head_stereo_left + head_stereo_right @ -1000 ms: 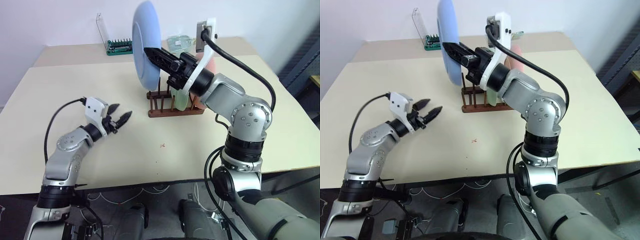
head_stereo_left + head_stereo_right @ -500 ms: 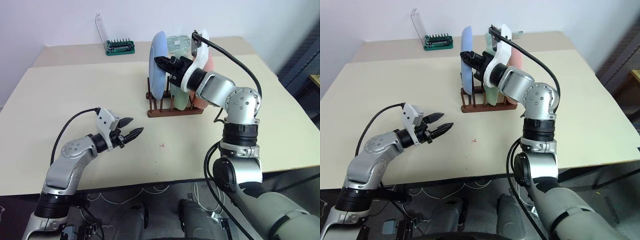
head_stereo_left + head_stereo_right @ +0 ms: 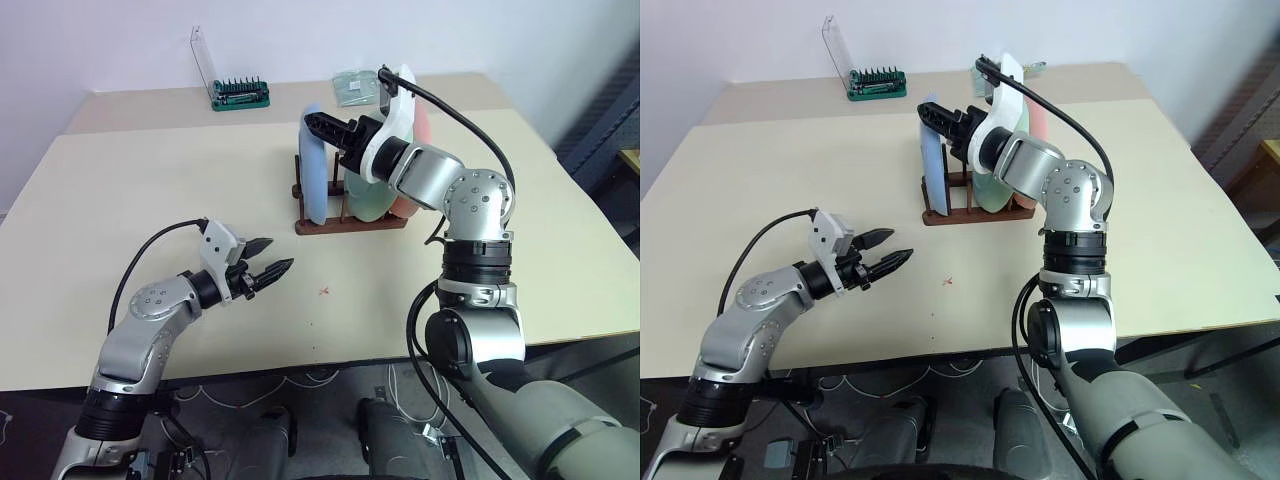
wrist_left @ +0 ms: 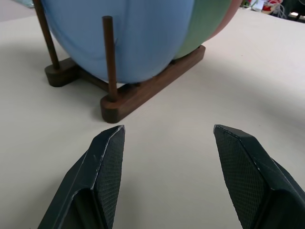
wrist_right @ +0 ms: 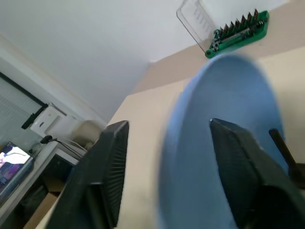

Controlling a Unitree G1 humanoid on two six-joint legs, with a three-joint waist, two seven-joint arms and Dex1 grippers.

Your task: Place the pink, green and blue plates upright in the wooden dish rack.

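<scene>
The blue plate [image 3: 313,170] stands upright at the left end of the wooden dish rack [image 3: 345,226], between its pegs. To its right stands the green plate [image 3: 368,195], and the pink plate [image 3: 422,125] is at the rack's right end, partly hidden by my right arm. My right gripper [image 3: 312,124] hovers at the blue plate's top rim, open, with its fingers [image 5: 109,162] on either side of the rim. My left gripper [image 3: 280,253] is open and holds nothing, low over the table in front-left of the rack. The left wrist view shows the rack's near rail [image 4: 143,93] just ahead.
A green tool holder [image 3: 238,95] with a clear lid stands at the back left of the table. A clear packet [image 3: 352,85] lies behind the rack. A small red mark [image 3: 325,292] is on the tabletop in front of the rack.
The blue plate came down from high above the rack into the left slot. My right gripper, shut on it before, has opened. My left gripper drifted slightly right.
</scene>
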